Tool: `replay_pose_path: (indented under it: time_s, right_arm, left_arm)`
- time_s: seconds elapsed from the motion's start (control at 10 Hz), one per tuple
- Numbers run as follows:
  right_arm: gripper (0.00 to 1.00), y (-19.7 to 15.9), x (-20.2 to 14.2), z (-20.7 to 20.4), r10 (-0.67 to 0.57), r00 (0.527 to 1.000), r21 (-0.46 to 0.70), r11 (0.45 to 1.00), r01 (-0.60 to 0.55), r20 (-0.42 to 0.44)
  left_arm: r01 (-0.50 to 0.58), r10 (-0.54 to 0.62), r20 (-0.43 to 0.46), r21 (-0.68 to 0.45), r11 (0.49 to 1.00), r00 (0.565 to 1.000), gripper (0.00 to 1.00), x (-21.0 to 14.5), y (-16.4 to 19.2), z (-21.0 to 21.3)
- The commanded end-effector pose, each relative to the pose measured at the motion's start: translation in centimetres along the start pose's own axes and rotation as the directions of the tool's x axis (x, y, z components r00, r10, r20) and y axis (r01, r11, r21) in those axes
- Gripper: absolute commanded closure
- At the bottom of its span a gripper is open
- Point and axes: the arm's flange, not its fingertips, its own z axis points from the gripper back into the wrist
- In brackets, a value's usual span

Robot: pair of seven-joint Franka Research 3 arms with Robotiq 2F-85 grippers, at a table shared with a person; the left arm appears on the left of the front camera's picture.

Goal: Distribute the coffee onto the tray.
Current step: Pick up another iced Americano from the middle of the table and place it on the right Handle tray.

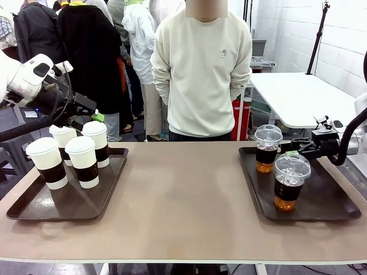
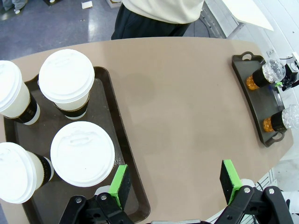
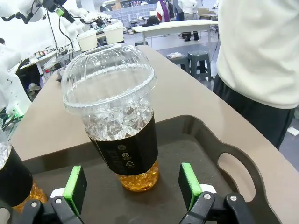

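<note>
Several white lidded coffee cups [image 1: 83,160] with dark sleeves stand on the left tray [image 1: 69,215]. My left gripper [image 1: 86,117] hovers above that tray, open, holding nothing. In the left wrist view it [image 2: 175,182] looks down on the cups [image 2: 81,154] and the bare table. Two clear dome-lidded iced coffees stand on the right tray [image 1: 332,206], one at the back [image 1: 268,148] and one nearer [image 1: 290,180]. My right gripper [image 1: 291,147] sits low beside the back one. In the right wrist view its open fingers [image 3: 132,186] flank that cup [image 3: 117,116] without touching it.
A person in a cream sweatshirt [image 1: 200,69] stands at the table's far edge, hands out of sight. The brown table [image 1: 183,195] lies bare between the trays. A white table [image 1: 304,94] stands behind on the right.
</note>
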Motion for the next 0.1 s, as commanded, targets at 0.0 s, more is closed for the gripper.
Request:
replay_pose_path:
  time_s: [0.0]
  right_arm:
    - [0.0, -0.08, 0.13, -0.23, 0.008, 1.0, 0.004, 1.0, -0.008, 0.001]
  left_arm:
    - [-0.007, 0.006, -0.002, -0.018, 1.0, 1.0, 0.0, 0.02, 0.17, -0.04]
